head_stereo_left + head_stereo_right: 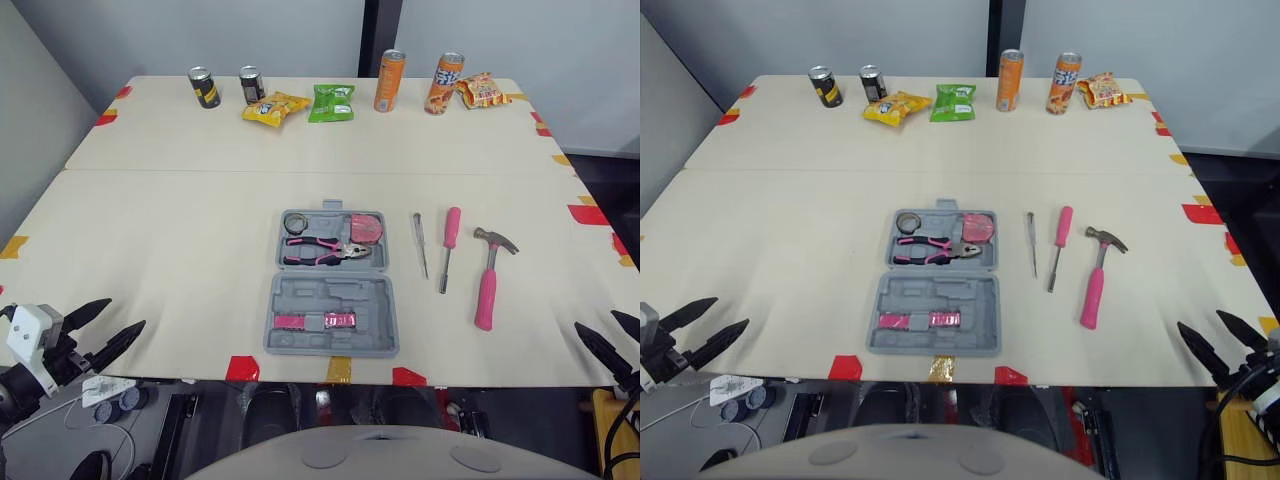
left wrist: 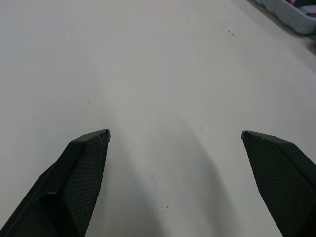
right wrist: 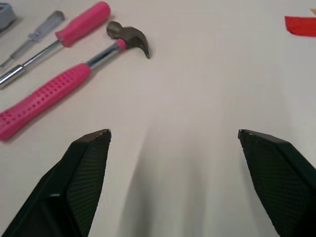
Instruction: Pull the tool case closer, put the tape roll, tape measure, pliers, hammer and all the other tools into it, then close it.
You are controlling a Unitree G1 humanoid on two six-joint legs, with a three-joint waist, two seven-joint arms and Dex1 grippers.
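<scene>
Tabletop [image 1: 180, 230] seen from the near edge.

**Case.** The grey tool case [image 1: 300, 295] lies open at the middle of the near edge, with both halves flat. The far half holds the tape roll [image 1: 297, 222] in its far-left corner, the pink tape measure [image 1: 367, 228] in its far-right corner, and the pink-handled pliers [image 1: 325, 251] laid across below them. A pink-banded piece [image 1: 315, 321] sits in the near half.

**Loose items.** These lie to the right of the case, apart from it and from one another, in order toward the right edge:
- a slim screwdriver [image 1: 421, 245]
- a pink-handled screwdriver [image 1: 452, 227]
- the hammer [image 1: 488, 280], its head toward the far edge and its pink grip toward the near edge

**Far edge.** From left to right stand two dark cans [image 1: 204, 87], a yellow snack bag [image 1: 274, 107], a green snack bag [image 1: 331, 102], two orange cans [image 1: 389, 80] and an orange snack bag [image 1: 483, 91].

**Tape marks.** Two red marks [image 1: 243, 368] flank a yellow mark [image 1: 339, 369] on the near edge, just below the case.

**Arms.** The left tool [image 1: 125, 313] hangs at the near-left corner, released, its fingers spread wide and holding nothing. The right tool [image 1: 597, 320] hangs at the near-right corner, likewise released and empty. In the right wrist view the hammer lies ahead of it, well apart.
</scene>
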